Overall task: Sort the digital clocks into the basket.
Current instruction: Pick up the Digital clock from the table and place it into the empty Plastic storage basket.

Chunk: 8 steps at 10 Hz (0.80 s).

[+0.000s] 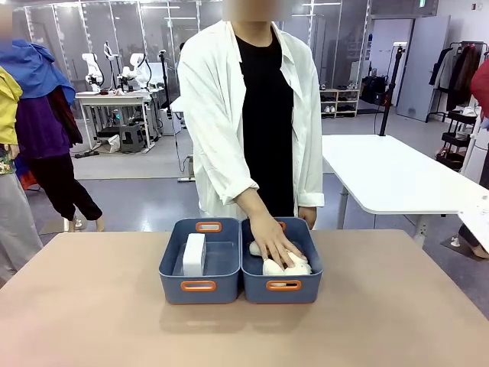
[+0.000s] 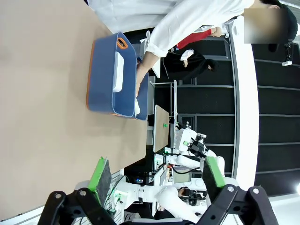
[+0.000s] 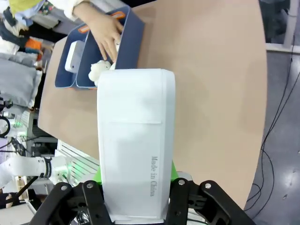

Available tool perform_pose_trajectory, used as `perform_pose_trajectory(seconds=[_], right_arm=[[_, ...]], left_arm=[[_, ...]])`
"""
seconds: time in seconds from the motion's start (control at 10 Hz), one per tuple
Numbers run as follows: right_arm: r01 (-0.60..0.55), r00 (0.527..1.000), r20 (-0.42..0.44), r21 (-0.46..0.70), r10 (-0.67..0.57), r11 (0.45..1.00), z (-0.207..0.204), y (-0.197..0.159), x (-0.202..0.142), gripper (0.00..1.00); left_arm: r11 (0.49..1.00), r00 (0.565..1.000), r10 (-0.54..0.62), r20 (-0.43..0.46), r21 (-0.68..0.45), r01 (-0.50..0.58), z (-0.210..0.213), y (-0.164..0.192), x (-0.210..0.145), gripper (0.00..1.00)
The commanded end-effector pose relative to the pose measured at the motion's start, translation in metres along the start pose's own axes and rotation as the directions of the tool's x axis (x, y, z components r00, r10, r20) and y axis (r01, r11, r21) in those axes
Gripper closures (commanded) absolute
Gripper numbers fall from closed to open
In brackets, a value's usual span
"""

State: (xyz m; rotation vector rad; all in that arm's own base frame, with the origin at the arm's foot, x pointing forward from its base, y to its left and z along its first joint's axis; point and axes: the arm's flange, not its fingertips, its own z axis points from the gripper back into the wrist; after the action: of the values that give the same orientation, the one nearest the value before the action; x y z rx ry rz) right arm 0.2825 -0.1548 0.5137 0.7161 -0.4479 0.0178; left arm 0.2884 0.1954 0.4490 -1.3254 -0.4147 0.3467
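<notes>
One white digital clock [image 1: 194,254] already stands in the left blue basket [image 1: 200,287], at 9 o'clock of the bin a person's hand [image 1: 272,238] fills with plush toys [image 1: 284,266]. The right pincer [image 3: 136,187] pinches the second clock [image 3: 135,140], not yet delivered; the left pincer [image 2: 154,174] is spread, empty.

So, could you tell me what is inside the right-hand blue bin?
Cream plush toys lie in the right-hand bin, with the person's hand resting on them. Whatever lies beneath the hand is hidden.

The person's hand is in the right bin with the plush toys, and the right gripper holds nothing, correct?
No. The right gripper is shut on a white digital clock, as the right wrist view shows. The person's hand is indeed in the right bin with the plush toys.
</notes>
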Motion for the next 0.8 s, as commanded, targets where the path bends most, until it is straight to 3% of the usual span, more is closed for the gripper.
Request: perform_pose_trajectory(seconds=[0.0,0.3,0.7], right_arm=[[-0.047,0.998,-0.031,0.007,0.048,0.999,-0.01,0.009,0.02,0.49],[-0.213,0.967,-0.139,0.004,0.212,0.977,-0.045,0.062,0.044,0.49],[-0.31,0.923,-0.239,0.001,0.301,0.951,-0.072,0.108,0.069,0.49]], left_arm=[[1.0,1.0,0.001,-0.007,-0.007,-0.001,0.004,-0.003,-0.003,0.0],[1.0,1.0,0.001,-0.007,-0.007,-0.001,0.004,-0.003,-0.003,0.0],[1.0,1.0,0.001,-0.007,-0.007,-0.001,0.004,-0.003,-0.003,0.0]])
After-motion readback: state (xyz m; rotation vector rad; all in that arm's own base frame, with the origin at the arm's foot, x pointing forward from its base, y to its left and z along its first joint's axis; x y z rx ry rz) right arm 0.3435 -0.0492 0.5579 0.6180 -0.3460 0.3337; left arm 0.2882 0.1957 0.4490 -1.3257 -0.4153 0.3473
